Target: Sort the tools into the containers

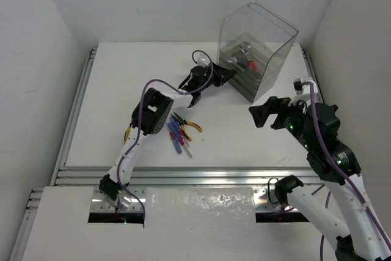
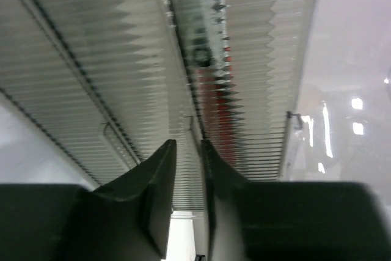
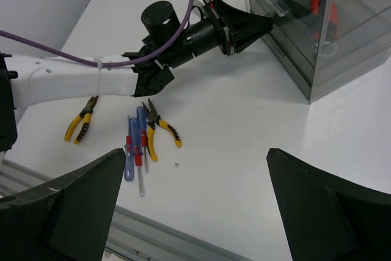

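White table [image 1: 122, 90]; left jaws at trays [image 1: 247, 84], nearly closed; right jaws wide, away from tools [image 1: 177, 132].

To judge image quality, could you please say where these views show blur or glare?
Left wrist: trays fill the frame, soft, with glare spots at right. Right wrist: tools sharp, own fingers blurred. Top: even light, reflections on the box.
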`<state>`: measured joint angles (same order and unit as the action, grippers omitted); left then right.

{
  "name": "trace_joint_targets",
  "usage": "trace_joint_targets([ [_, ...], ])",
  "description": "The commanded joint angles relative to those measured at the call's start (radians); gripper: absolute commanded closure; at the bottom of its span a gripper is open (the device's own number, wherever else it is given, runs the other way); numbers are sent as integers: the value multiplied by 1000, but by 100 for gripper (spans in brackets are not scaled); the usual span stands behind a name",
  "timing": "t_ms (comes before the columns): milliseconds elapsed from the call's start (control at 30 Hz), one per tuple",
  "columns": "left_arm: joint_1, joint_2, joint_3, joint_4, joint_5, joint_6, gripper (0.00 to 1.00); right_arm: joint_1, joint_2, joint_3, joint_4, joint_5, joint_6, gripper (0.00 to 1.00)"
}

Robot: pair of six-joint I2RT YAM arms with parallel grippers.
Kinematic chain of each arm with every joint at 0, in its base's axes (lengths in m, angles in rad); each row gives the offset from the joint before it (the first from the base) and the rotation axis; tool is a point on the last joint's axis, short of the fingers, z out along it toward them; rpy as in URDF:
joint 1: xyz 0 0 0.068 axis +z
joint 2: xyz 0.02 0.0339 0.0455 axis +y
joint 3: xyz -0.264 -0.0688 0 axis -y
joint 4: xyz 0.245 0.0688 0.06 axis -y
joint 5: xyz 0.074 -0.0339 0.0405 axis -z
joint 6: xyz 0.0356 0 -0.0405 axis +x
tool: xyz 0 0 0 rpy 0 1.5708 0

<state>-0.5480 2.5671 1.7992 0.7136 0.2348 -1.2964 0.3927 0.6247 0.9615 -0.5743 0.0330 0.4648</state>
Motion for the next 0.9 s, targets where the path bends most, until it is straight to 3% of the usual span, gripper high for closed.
trace_joint_targets([
  [0,-1,30,60,38,-5,-6,87,-5,1,-4,62,-18,2,1],
  [200,3,36,78,58,-11,-1,100,-3,0,-18,79,-28,2,1],
  [367,23,18,78,55,-5,12,100,-5,0,-35,88,-27,0,1],
  [867,114,-209,-259,202,11,29,100,-5,27,-64,122,-28,18,1],
])
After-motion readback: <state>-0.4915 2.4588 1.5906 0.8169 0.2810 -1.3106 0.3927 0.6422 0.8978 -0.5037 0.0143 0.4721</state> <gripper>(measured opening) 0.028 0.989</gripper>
